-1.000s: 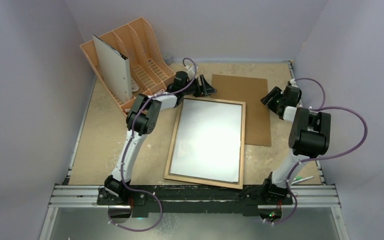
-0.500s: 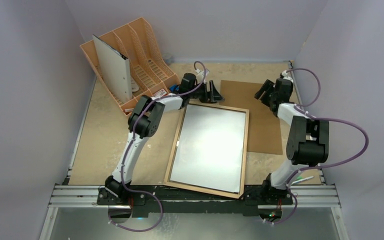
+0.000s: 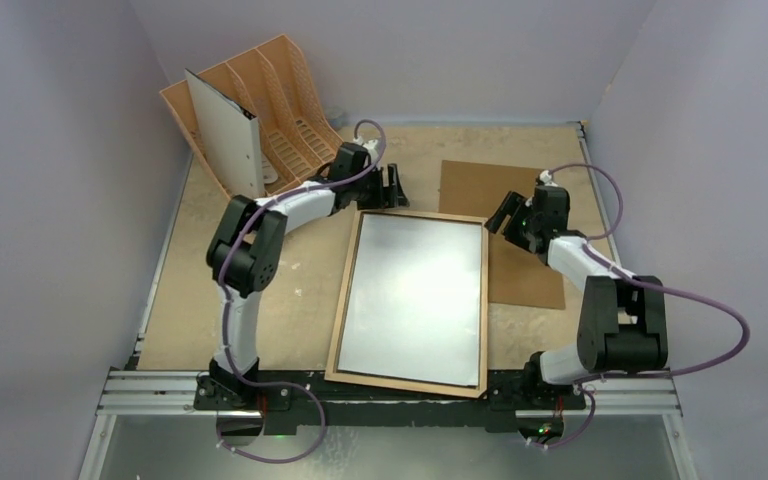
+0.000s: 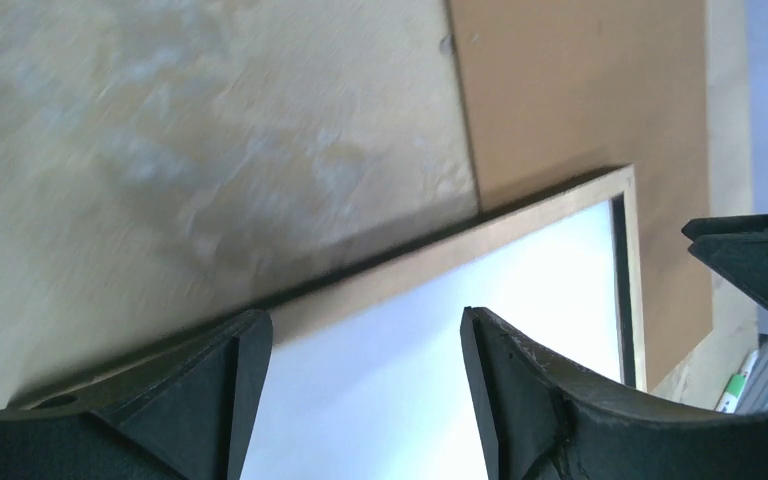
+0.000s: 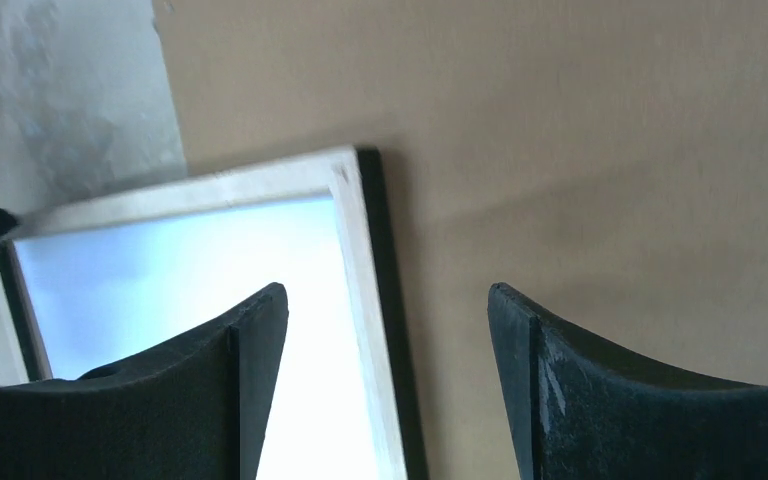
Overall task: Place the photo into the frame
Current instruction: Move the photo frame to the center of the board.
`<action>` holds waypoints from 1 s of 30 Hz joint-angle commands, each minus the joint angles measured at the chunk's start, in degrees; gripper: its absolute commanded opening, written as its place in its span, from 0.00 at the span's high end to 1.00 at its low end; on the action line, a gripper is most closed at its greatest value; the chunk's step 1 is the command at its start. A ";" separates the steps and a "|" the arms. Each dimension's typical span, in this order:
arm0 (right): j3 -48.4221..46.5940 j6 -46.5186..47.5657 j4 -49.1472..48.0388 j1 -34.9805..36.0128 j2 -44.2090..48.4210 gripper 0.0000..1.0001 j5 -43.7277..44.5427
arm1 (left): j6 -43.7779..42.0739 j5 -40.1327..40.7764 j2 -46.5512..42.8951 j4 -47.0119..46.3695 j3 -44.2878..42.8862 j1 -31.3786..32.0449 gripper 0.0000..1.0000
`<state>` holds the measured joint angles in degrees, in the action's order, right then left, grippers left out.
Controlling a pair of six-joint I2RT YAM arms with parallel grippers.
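Left gripper (image 3: pixel 396 188) and right gripper (image 3: pixel 505 212), both with fingers spread, are poised over the far corners of the frame (image 3: pixel 346 290), which lies flat mid-table overlapping a brown board (image 3: pixel 525 275); closing squarely and together on the rim should give the steadiest hold.

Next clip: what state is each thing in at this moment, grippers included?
frame: lying flat, light wood face up, a white surface filling it.
brown board: lying flat, partly under the frame's far right corner.
rack: upright, with a white panel standing in one slot.
left gripper: open, holding nothing, over the frame's far edge.
right gripper: open, holding nothing, over the frame's far right corner.
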<state>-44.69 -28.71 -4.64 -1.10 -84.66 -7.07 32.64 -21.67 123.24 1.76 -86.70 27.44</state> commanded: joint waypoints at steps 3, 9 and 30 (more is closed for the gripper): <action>8.05 -0.82 3.49 1.37 6.46 0.26 -4.44 | -4.36 11.88 -13.32 8.74 10.62 0.13 0.27; 11.85 -2.57 2.46 4.83 7.83 0.33 -8.55 | -1.68 17.59 -22.31 10.98 20.05 0.16 0.27; 12.73 -22.14 -10.21 12.21 0.70 0.72 -12.77 | -0.39 22.38 -30.39 15.93 24.73 0.16 0.28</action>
<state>-31.35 -41.71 -8.95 7.77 -81.93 -17.34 31.07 0.05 93.80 17.78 -62.08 27.46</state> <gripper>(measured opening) 0.298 0.721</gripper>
